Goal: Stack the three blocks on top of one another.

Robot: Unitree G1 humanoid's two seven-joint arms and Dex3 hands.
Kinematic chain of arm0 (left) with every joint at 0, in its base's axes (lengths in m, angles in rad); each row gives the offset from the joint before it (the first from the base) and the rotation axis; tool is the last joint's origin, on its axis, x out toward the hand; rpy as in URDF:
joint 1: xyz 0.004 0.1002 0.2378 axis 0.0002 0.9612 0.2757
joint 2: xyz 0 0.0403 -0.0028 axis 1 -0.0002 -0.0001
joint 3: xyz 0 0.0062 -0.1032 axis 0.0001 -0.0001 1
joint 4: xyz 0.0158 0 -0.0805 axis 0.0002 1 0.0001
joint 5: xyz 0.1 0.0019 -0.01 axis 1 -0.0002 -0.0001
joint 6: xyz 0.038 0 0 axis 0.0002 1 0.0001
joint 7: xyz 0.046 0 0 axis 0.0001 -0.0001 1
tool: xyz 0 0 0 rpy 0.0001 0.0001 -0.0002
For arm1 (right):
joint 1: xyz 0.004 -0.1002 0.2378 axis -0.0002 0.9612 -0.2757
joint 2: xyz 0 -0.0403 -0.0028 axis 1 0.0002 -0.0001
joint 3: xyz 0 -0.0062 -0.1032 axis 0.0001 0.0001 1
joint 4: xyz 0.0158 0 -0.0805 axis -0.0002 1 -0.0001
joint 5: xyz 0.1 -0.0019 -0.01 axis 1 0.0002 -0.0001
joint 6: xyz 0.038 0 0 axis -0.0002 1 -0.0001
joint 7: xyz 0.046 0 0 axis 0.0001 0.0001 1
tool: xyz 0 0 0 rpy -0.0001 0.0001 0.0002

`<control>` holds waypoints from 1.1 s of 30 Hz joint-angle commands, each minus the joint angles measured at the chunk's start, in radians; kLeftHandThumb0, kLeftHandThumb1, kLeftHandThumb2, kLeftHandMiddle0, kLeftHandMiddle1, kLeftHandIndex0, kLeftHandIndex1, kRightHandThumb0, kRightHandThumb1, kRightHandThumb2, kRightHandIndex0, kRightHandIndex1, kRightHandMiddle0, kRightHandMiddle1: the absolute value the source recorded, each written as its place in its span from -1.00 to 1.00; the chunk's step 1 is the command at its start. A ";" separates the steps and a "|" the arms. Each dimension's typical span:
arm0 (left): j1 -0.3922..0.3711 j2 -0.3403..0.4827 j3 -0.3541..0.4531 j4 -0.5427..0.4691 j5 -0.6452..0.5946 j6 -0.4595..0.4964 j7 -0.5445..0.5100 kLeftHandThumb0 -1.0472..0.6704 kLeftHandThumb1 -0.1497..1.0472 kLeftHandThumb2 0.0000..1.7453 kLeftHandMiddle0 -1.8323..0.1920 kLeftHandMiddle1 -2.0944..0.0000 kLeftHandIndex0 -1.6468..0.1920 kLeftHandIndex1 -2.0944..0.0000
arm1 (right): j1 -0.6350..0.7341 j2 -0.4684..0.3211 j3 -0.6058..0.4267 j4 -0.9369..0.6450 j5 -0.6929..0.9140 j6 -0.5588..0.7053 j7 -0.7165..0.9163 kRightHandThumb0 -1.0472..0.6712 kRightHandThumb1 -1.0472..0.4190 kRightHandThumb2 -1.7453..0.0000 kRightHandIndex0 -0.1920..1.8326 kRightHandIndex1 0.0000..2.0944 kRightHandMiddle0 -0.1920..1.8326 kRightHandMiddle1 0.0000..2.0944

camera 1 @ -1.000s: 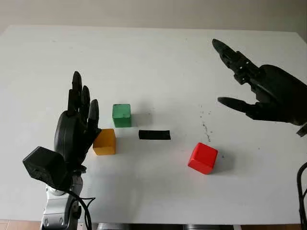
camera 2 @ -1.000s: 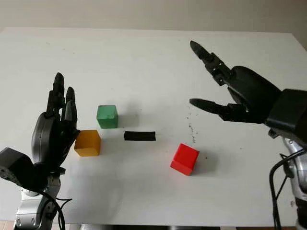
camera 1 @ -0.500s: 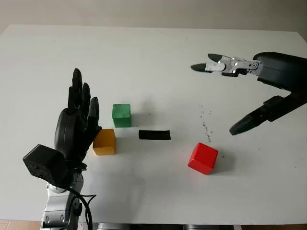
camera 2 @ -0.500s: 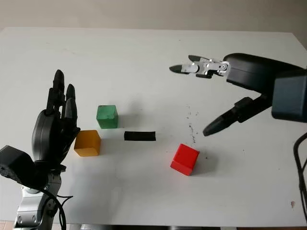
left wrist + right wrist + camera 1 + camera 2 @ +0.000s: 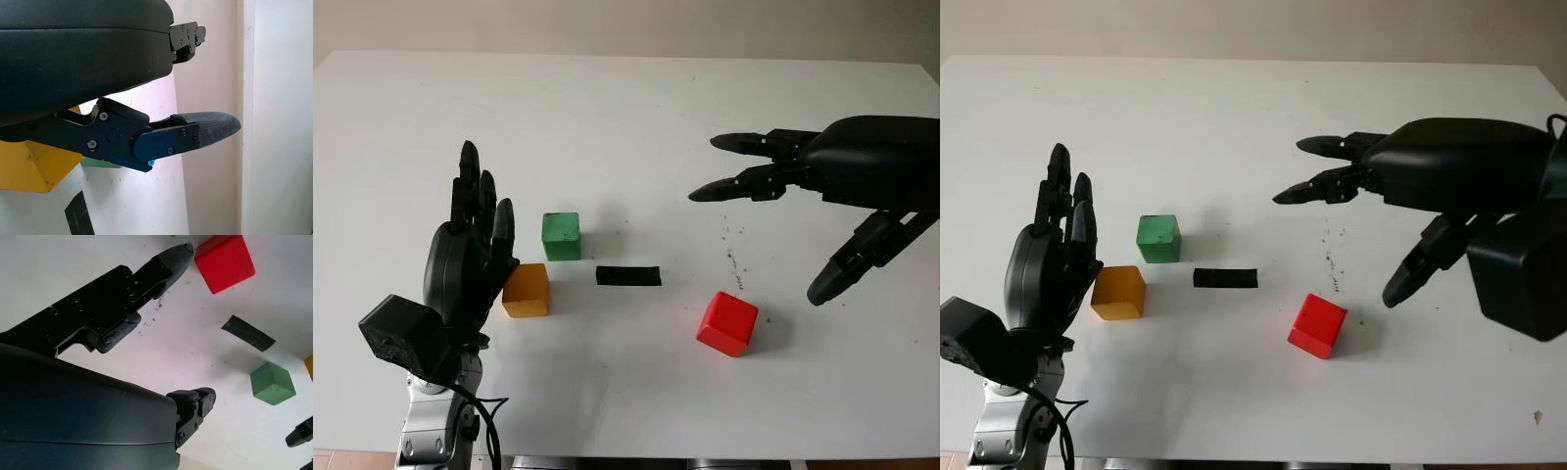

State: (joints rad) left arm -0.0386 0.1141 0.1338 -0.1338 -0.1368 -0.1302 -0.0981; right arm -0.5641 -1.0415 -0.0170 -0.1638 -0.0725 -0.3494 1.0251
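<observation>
Right hand (image 5: 803, 206) open above red block (image 5: 727, 322)

Even, diffuse light falls on the white worktop (image 5: 626, 108), which reads bright with no glare. The red block (image 5: 727, 323), green block (image 5: 562, 236) and yellow block (image 5: 527, 290) each cast a soft, faint shadow toward the right. In the left wrist view the near shell of the left hand (image 5: 83, 54) is dark and featureless.

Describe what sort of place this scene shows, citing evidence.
Probably a robot test bench: a plain white table against a bare wall, with a green block, yellow block and red block, and a black tape strip.
</observation>
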 commanded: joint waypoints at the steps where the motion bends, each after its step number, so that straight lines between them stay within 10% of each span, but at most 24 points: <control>1: -0.005 -0.003 0.004 -0.005 0.000 -0.005 0.003 -0.61 1.00 -0.34 0.97 0.95 0.96 0.95 | 0.032 0.011 0.000 -0.015 -0.019 -0.061 -0.036 -0.49 -0.50 0.94 -0.80 -0.91 -0.46 -0.91; 33: 0.014 0.004 0.007 -0.018 -0.004 -0.009 -0.007 -0.60 1.00 -0.33 0.96 0.95 0.96 0.95 | 0.234 0.071 0.067 0.006 -0.067 -0.208 -0.169 -0.34 -0.47 0.93 -0.76 -0.94 -0.28 -0.91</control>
State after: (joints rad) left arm -0.0345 0.1144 0.1369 -0.1383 -0.1364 -0.1296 -0.0995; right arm -0.3343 -0.9809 0.0440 -0.1568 -0.1406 -0.5599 0.8621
